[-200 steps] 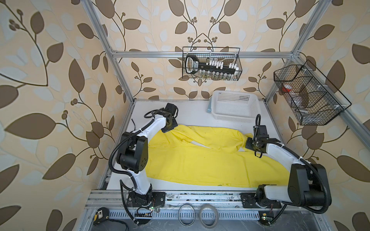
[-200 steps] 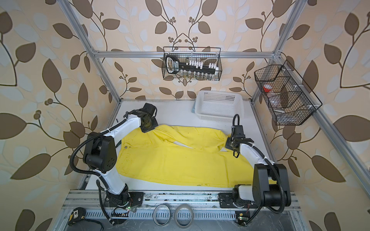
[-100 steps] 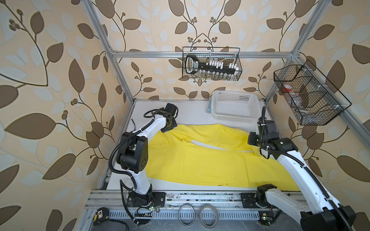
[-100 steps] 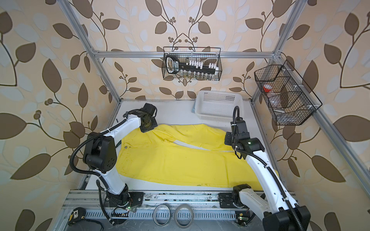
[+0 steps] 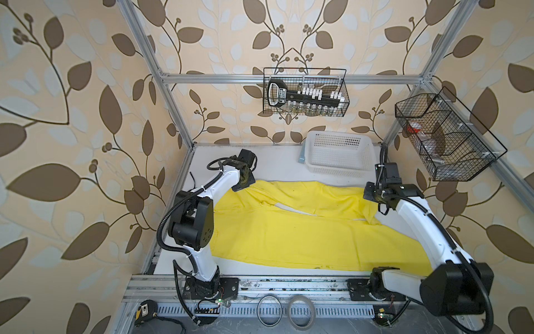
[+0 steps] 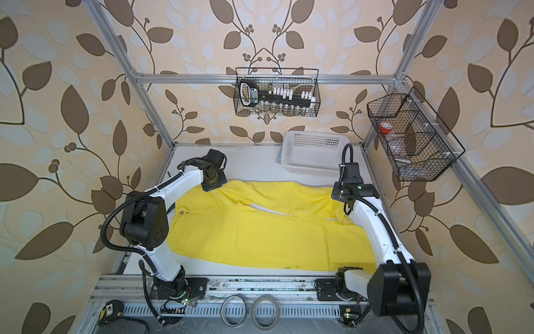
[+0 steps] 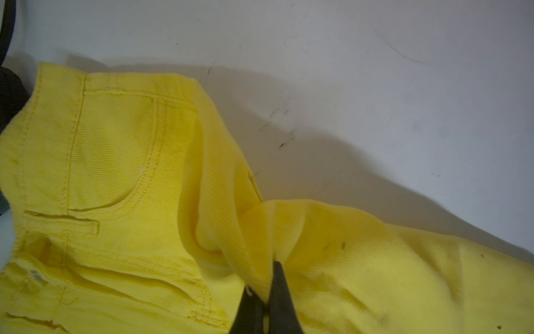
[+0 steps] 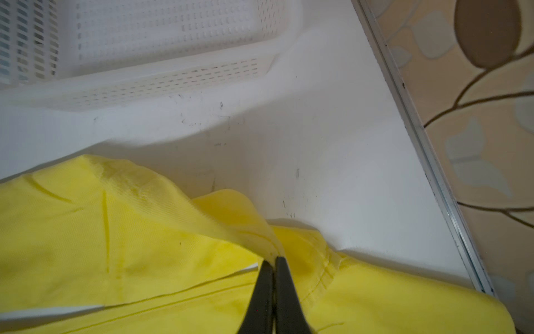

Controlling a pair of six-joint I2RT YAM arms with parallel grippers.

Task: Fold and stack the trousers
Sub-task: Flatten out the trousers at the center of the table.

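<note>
You are at the first fold; the trousers lie spread flat over most of the surface, waist toward the left arm, legs running toward the right arm, with a slim gap of bare surface between the two legs. The left pincer is closed tight on a raised pleat of cloth at the far waist corner, just past the pocket stitching. The right pincer is closed just as tight on a lifted flap near the far leg's hem. Both grips sit on the far edge, near the basket but apart from it, and the cloth between them sags only a little.

My reading: your next move is to open the right pincer and let go of its flap while the left pincer stays still. When you do fold, keep the two pincers level and the span between them taut, or the middle will drag and wrinkle; raise only enough to clear the lower layer; match edge to edge before you let go.

As for writing, none shows on the trousers. The black tool in the wire rack bears a pale label, but its print is too small to read.
</note>
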